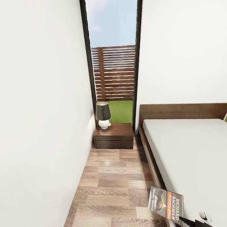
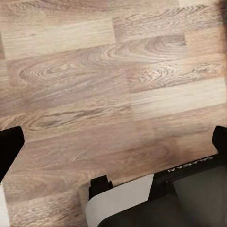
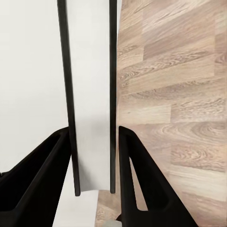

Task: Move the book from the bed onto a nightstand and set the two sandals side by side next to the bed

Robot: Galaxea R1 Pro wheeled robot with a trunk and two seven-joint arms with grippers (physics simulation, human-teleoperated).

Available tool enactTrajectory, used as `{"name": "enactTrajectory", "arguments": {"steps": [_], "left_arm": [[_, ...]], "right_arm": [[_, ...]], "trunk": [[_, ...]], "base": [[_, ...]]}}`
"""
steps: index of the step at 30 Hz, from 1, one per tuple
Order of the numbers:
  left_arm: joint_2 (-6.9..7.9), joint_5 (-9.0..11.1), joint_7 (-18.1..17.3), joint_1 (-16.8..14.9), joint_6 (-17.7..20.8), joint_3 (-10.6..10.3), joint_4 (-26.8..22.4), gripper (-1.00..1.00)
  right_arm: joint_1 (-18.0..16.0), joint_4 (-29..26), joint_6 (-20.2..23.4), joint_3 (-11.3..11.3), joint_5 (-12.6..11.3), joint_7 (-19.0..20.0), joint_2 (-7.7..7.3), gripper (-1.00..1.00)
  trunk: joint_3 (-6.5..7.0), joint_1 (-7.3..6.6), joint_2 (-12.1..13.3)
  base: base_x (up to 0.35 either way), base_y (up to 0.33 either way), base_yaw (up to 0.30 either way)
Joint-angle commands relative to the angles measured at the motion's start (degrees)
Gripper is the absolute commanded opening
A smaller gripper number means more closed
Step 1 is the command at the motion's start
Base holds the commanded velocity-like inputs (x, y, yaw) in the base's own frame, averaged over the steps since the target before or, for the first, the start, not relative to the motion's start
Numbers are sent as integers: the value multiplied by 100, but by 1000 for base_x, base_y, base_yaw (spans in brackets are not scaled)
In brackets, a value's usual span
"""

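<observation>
The book (image 1: 166,202), with its orange band and the words "Richard Bachman", hangs tilted over the floor beside the bed's (image 1: 194,153) near left edge. My right gripper (image 1: 194,223) is shut on its lower corner. In the right wrist view the book (image 3: 92,109) stands edge-on between the two black fingers (image 3: 137,179). The nightstand (image 1: 114,136) sits ahead against the left wall, next to the headboard. My left gripper (image 2: 113,142) is open above bare floor planks. The sandals are out of view.
A black-shaded lamp (image 1: 103,114) occupies the left part of the nightstand's top. A white wall (image 1: 38,130) runs close on the left, leaving a narrow aisle of wood floor (image 1: 110,189) between it and the bed frame. A tall black-framed window (image 1: 114,60) stands behind the nightstand.
</observation>
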Motion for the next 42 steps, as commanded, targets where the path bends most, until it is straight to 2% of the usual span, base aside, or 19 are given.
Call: {"name": "enactTrajectory", "arguments": {"steps": [1, 13, 26, 42], "left_arm": [[2, -52, -17, -3, -18, 49, 3, 100], [1, -52, -17, -3, -19, 49, 3, 100], [2, -52, -17, -1, -18, 49, 3, 100], [2, -52, -17, 1, -20, 49, 3, 100]], "right_arm": [[-5, 0, 32, 20, -61, 17, -1, -100], [-5, -4, 32, 20, -62, 17, -1, -100], [-5, -3, 32, 20, -62, 17, -1, -100], [-5, 3, 24, 11, -62, 20, 4, -100]], "trunk": [[-8, 4, -6], [-8, 4, -6], [-8, 4, -6], [-8, 4, -6]], "base": [[330, 0, -36], [324, 0, -91], [54, 0, -90], [276, 0, 0]]}}
